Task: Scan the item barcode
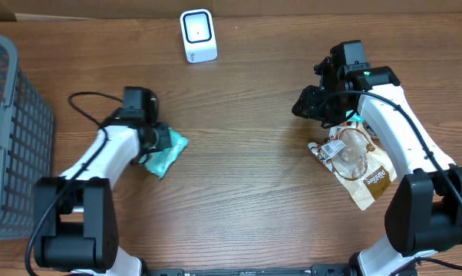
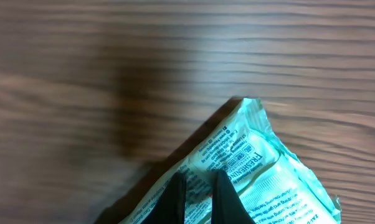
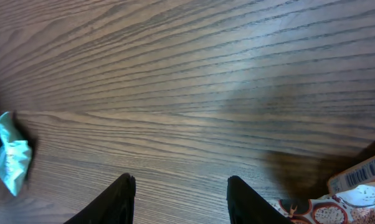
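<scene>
A teal wipes packet (image 1: 169, 152) lies on the wooden table left of centre. My left gripper (image 1: 160, 141) is shut on it. In the left wrist view the black fingertips (image 2: 178, 193) pinch a fold of the printed packet (image 2: 268, 174), with the left gripper (image 2: 200, 185) at its lower edge. No barcode shows on the packet. The white scanner (image 1: 198, 35) stands at the back of the table. My right gripper (image 1: 311, 104) hovers open over bare wood, and in the right wrist view the gripper (image 3: 181, 186) holds nothing.
A brown snack bag (image 1: 358, 162) lies under the right arm; its barcode label (image 3: 364, 172) shows in the right wrist view. A grey mesh basket (image 1: 8, 130) stands at the left edge. The packet (image 3: 10, 155) appears far left in the right wrist view.
</scene>
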`<state>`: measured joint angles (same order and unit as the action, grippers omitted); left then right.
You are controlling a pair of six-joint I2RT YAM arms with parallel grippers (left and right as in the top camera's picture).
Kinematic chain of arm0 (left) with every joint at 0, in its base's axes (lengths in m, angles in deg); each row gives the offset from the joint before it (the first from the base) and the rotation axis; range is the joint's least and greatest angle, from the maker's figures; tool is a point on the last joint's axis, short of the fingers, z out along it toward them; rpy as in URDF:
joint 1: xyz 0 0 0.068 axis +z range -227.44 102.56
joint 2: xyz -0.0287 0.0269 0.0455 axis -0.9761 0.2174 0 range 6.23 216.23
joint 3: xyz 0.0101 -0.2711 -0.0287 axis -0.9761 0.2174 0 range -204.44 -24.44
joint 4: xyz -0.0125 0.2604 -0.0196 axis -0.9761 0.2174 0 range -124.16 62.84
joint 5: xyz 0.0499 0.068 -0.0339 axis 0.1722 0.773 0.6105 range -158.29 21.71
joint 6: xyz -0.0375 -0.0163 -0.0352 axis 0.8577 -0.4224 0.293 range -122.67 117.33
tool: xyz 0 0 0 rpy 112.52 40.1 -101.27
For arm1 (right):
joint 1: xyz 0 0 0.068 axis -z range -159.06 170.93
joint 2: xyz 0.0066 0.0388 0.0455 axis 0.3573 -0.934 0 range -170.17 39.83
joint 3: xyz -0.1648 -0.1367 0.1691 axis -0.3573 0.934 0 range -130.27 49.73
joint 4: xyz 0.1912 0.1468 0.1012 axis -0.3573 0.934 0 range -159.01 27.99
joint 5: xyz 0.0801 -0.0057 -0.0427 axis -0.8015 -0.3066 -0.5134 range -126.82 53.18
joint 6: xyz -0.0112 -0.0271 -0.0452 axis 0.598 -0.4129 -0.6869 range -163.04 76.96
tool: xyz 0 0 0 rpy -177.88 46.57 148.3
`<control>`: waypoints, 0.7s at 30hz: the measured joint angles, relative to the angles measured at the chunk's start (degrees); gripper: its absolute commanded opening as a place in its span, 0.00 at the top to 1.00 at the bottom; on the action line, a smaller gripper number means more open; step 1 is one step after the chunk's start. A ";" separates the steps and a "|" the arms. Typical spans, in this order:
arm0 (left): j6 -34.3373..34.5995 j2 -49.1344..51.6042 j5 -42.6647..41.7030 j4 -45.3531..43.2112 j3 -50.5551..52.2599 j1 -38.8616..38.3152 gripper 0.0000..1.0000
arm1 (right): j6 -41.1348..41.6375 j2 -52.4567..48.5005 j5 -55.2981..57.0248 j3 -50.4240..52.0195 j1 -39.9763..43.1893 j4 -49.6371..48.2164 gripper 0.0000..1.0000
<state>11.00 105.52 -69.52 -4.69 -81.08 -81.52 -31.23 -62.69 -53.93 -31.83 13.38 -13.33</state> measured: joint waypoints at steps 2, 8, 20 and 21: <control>0.24 0.13 0.00 -1.49 0.15 -2.64 0.96 | 0.02 0.00 -0.02 0.00 0.02 0.04 0.55; 0.85 0.50 -0.26 -5.01 0.37 -10.99 0.96 | 0.02 0.00 0.00 0.00 0.02 0.13 0.55; 1.44 0.57 -1.33 13.90 -16.74 -9.75 0.94 | -5.86 -0.04 -7.32 0.09 -2.60 -6.86 0.50; 1.79 0.59 -1.31 16.61 -20.11 -8.63 0.93 | -6.08 -0.04 -7.85 0.11 -3.43 -7.63 0.48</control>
<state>12.80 106.11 -70.83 11.92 -101.19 -90.15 -37.31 -62.74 -61.77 -31.72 9.95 -20.96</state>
